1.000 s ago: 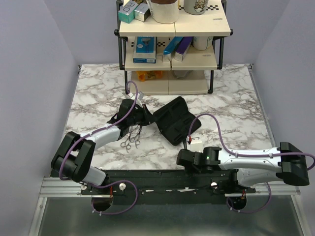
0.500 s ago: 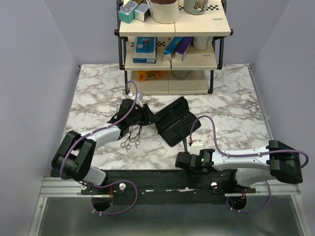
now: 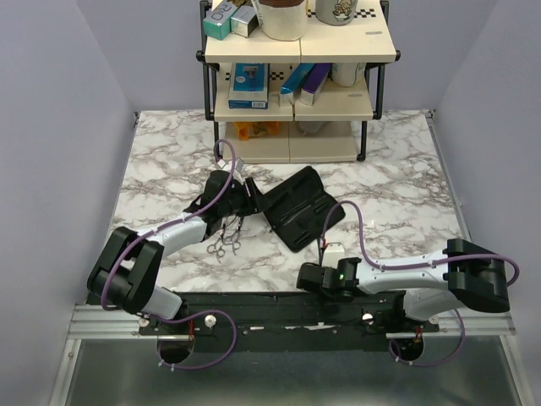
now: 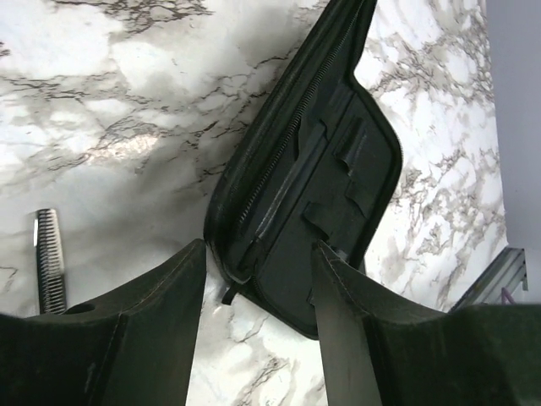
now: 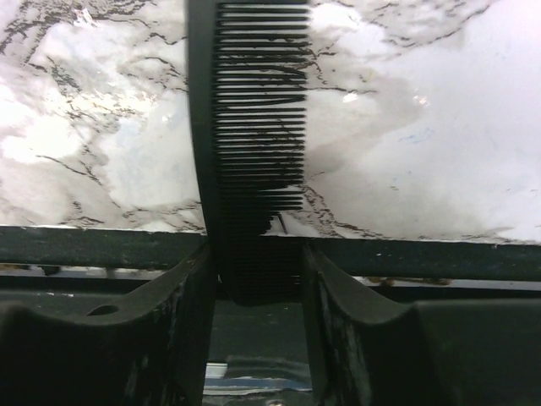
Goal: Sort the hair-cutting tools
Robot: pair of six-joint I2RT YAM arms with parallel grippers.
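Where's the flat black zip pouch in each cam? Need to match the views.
Top external: flat black zip pouch lies open mid-table, up and right of the silver scissors.
Left wrist: pouch fills the centre, running to the top right.
Right wrist: not in it; only the black toothed comb shows.
Shared landmark: white-and-grey marble tabletop.

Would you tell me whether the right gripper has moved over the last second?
Yes: the right gripper moved down, towards the tabletop.
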